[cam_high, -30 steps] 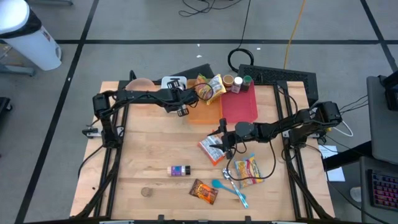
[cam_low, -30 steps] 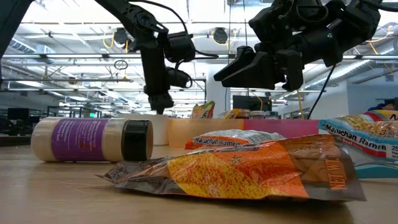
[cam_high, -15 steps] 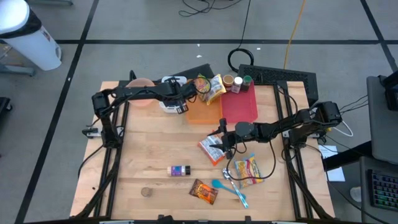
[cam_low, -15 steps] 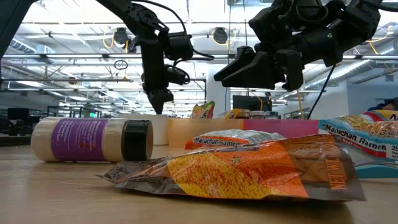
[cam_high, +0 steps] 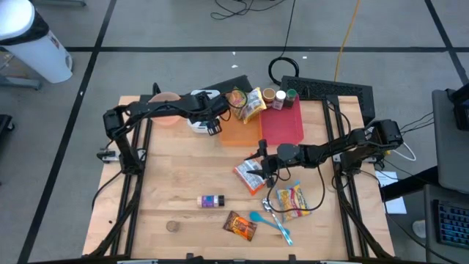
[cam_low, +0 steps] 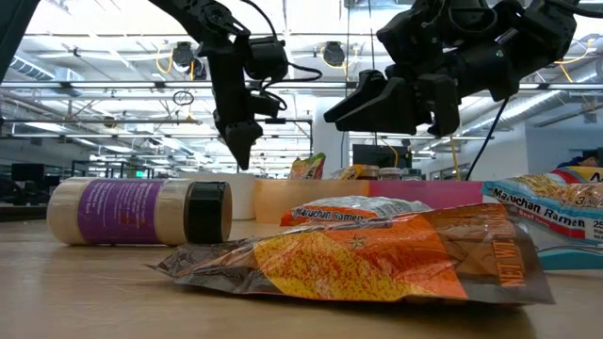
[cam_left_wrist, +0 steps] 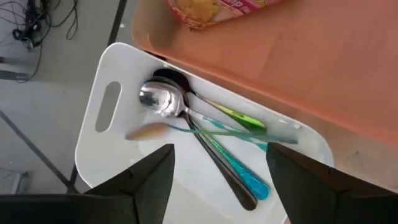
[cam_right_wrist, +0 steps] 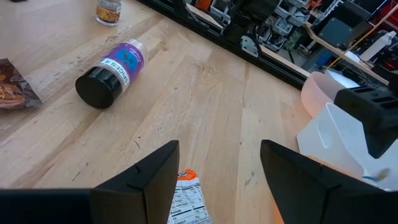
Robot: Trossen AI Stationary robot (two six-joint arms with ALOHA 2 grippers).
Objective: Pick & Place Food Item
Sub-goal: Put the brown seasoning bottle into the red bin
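My left gripper (cam_high: 213, 126) hangs open above the white tray (cam_left_wrist: 106, 149) at the table's far side, nothing between its fingers. Several spoons (cam_left_wrist: 205, 140) lie flat in that tray, under the gripper. My right gripper (cam_high: 258, 163) stands open mid-table, well above a ramen packet (cam_high: 248, 177) that lies flat on the wood; its near corner (cam_right_wrist: 186, 199) shows between the fingers. An orange tray (cam_high: 236, 128) and a red tray (cam_high: 283, 123) sit side by side beyond it, with a snack bag (cam_high: 249, 103) on the orange tray's far edge.
On the near half lie a purple-labelled bottle (cam_high: 211, 201) on its side, a brown-orange packet (cam_high: 240, 225), a second ramen packet (cam_high: 292, 199) and blue spoons (cam_high: 272, 218). A pink bowl (cam_high: 167, 111) stands left of the white tray; three jars (cam_high: 280, 96) stand in the far end of the red tray.
My left gripper has opened from shut, risen a little above the white tray and turned its wrist. My right gripper has kept still over the ramen packet.
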